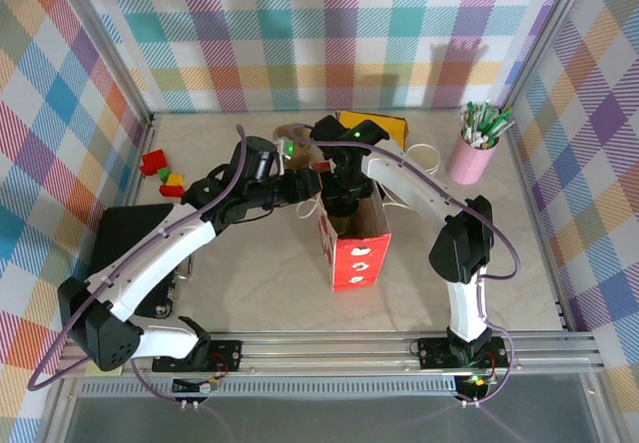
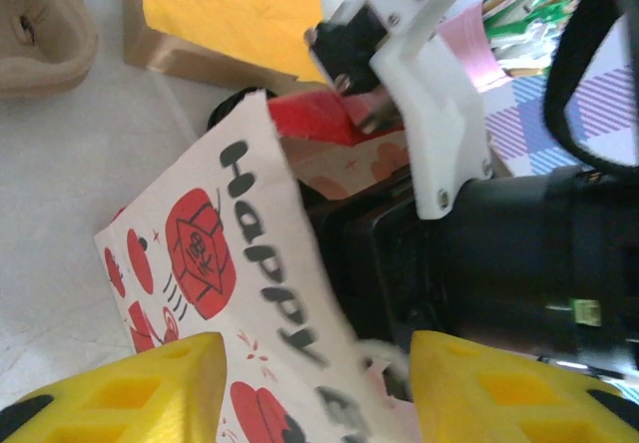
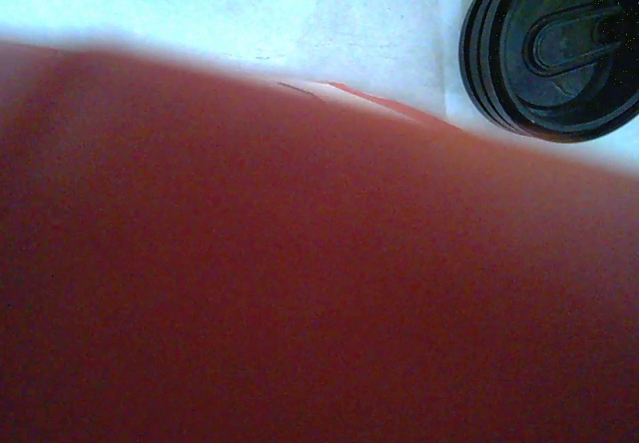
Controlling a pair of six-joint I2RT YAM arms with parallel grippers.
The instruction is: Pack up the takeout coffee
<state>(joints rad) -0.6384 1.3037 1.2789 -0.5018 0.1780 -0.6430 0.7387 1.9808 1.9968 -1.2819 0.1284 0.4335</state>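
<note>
- Tabletop (image 1: pixel 270 283), pale and marbled, walled in by bright plaid panels.
- Left arm (image 1: pixel 160 253) reaches from its base up and right to the middle of the table. Right arm (image 1: pixel 459 243) bends up and left to meet it there.
- Black flat pad (image 1: pixel 125 238) lies at the left edge, partly under the left arm.
- Red and white paper bag (image 1: pixel 359 258) stands upright in the centre with its mouth open. Its white side panel (image 2: pixel 200 253) carries red drawings and black lettering.
- Left gripper (image 1: pixel 300 186) is at the bag's top left edge. In its wrist view (image 2: pixel 319 363) the yellow fingers (image 2: pixel 150 383) stand apart, jaws unclosed, with the bag's panel lying across the gap.
- Right gripper (image 1: pixel 344 202) is lowered into the bag's mouth. Whether its jaws are apart or holding anything there, I cannot tell; its wrist camera gives mostly a red blur (image 3: pixel 300 263) close to the lens.
- Yellow box (image 1: pixel 374 124) sits behind the bag near the back wall.
- Brown cup carrier (image 1: pixel 290 129) is just left of that box.
- Pink cup (image 1: pixel 469 159) of green-white pens stands at the back right.
- Empty white cup, seen from above as a cream-white rim and inside, stands on the table just left of the pink cup, outside the bag.
- Black ribbed round lid (image 3: pixel 554 49) rests on the table beyond the red blur.
- Small red, yellow and green blocks (image 1: pixel 157 162) lie at the back left.
</note>
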